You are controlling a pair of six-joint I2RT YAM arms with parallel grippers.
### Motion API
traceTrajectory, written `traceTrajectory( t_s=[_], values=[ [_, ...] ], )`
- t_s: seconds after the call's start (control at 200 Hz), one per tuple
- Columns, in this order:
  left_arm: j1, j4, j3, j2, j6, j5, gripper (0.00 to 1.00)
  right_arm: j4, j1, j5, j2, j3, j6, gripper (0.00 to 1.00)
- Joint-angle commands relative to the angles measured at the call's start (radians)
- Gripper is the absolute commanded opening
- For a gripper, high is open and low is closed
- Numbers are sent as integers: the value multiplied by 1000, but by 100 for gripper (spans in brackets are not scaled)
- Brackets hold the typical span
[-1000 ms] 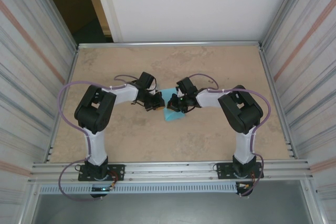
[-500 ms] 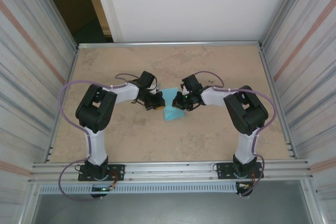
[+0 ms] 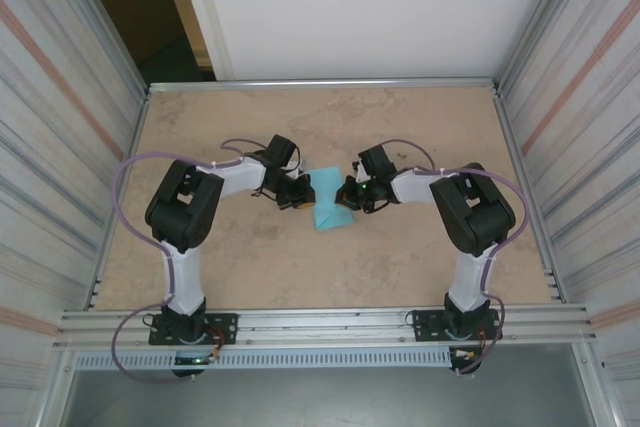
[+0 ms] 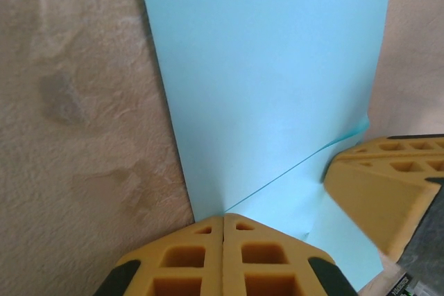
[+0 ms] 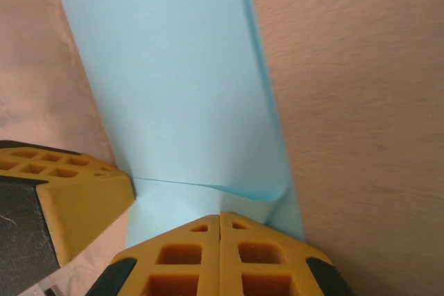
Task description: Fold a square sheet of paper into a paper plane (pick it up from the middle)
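Now left jaws and right jaws sit fully shut (no gap). Tips rest at the creased paper (image 4: 270, 67).

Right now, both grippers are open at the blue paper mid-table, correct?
No, both are shut. The left wrist view shows the left gripper closed at the paper; the right wrist view shows the right gripper closed too. The rest is right.

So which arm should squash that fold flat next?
Probably right. On the paper, a loose flap curls up just ahead of the shut right fingers, which could press it. The left fingers, also shut, sit where the crease lies flat.
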Motion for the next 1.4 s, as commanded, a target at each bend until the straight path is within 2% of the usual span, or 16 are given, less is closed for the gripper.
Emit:
traceTrajectory(
  t_s=[0.0, 0.05, 0.17, 0.311, 0.436, 0.636, 0.952, 1.042, 1.198, 1.398],
  values=[
    [-3, -106, -28, 72, 27, -96, 0, -37, -30, 102, -68, -44, -3, 0],
    [-3, -103, -23, 73, 29, -87, 0, -25, -11, 122, -111, -50, -19, 0],
    [-5, -103, -13, 75, 37, -80, 0, -117, 79, 208, -150, 35, -97, 0],
    [-6, -102, -11, 74, 39, -76, 0, -108, 123, 144, -80, 93, -82, 0],
    [-6, -100, -16, 74, 41, -73, 0, -82, 109, 90, -20, 99, -53, 0],
    [-5, -103, -16, 77, 46, -74, 0, -84, 28, 49, 34, 90, -44, 0],
    [-5, -112, -17, 90, 47, -84, 0, -103, -85, 101, 9, 21, -33, 0],
    [-5, -111, -10, 90, 50, -77, 0, -89, -78, 113, -44, 10, -57, 0],
    [-5, -115, 5, 88, 62, -70, 0, -69, -10, 118, -132, 15, -97, 0],
    [-5, -118, 14, 86, 78, -60, 0, -89, 51, -7, -22, 86, -78, 0]
  ],
)
